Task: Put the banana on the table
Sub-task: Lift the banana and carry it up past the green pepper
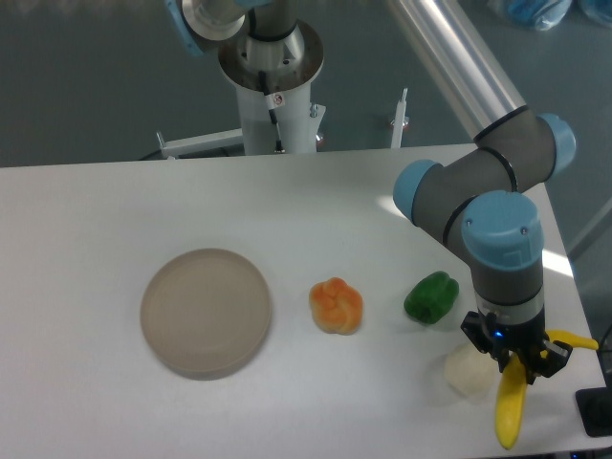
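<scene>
**Camera view: banana held at the table's near right corner**

Far left of the pincer, a round beige plate (206, 312) lies flat on the white table (96, 220), well apart from everything else. Nearer the pincer, still to its left, sits a lumpy orange-yellow pepper (336, 306), then a green pepper (430, 297) just up and left of it. A pale pear (468, 373) rests immediately left of the pincer, very close to it and to the banana, possibly touching.

The pincer (513, 357) points down at a slant near the table's front right corner, its two fingers closed on the banana (512, 409), gripping it near the upper end. A yellow tip juts out to the pincer's right, while the long body hangs down below it. That grip probably lets the fruit dangle so it can be laid on bare tabletop beside the pear. Whether its lower end already touches the table cannot be told.

The banana is smooth, bright yellow, gently curved and plastic-looking, longer than the other fruit.
</scene>
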Available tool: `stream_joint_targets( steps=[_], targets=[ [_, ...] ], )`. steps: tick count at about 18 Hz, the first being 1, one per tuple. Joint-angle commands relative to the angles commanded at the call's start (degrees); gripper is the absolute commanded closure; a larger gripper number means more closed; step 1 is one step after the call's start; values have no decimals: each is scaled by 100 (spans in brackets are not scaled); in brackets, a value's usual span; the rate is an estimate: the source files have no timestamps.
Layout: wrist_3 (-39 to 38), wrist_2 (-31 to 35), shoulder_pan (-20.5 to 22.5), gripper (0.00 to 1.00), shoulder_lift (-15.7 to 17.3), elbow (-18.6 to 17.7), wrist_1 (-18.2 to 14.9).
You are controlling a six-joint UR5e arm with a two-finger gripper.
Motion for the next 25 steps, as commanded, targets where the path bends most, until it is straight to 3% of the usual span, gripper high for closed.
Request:
stream_joint_targets(
  steps=[10, 16, 21, 25],
  targets=[
    [904, -26, 387, 70, 1705, -2047, -62],
    [2510, -561, 1027, 71, 2900, -3550, -97],
    [3541, -958, 1398, 71, 3384, -4456, -360],
    [3577, -984, 1310, 71, 3368, -4843, -343]
  ],
)
